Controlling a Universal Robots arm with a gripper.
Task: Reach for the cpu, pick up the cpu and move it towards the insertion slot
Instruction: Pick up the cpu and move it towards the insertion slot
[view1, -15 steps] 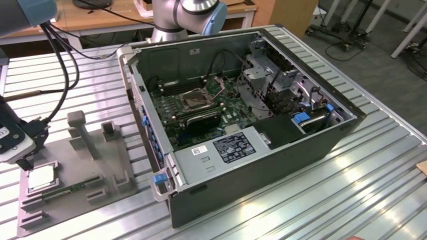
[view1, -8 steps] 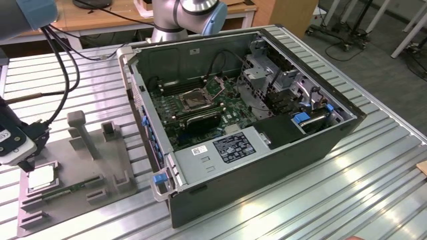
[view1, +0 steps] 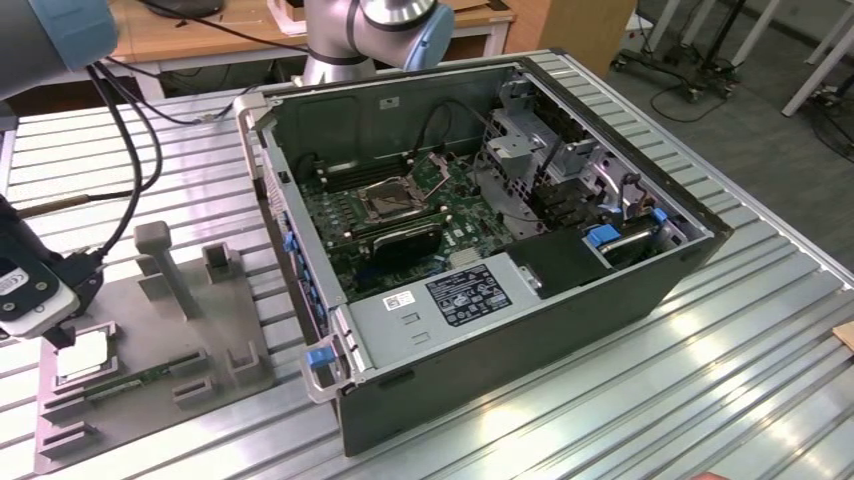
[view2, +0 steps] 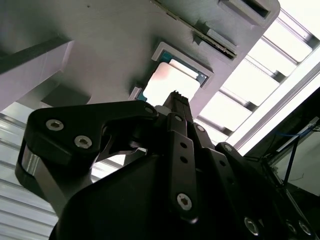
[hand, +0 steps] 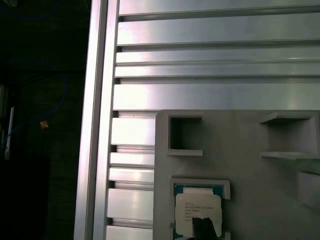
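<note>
At the exterior view's left, the robot's claw (view1: 59, 338) hangs low over the cpu (view1: 83, 354), its dark tip at the chip's edge. Whether the claw is wide or narrow cannot be told, nor whether it touches the chip. The cpu, silvery-white face up, lies flat in a square recess at one corner of a grey holder (view1: 144, 342) that rests on the slatted metal table (view1: 694, 400). In the first wrist view the cpu (hand: 197, 207) sits inside its raised grey frame with a green border showing along one side, and the claw's black tip stands in front of it. In the second wrist view the cpu (view2: 170, 82) shines bright just beyond that same tip. Black cables (view1: 127, 130) loop down above the holder. Near the cpu on the holder lies a narrow green memory stick (view1: 134, 383), and grey posts (view1: 154, 255) stand upright farther along. Further right, an open computer case (view1: 561, 335) lies on its side with its circuit board (view1: 461, 215) facing up. On that board is the insertion slot (view1: 396, 198), a metal-framed square with a dark centre, well apart from the cpu. Behind the case stands the arm (view1: 350, 45).
</note>
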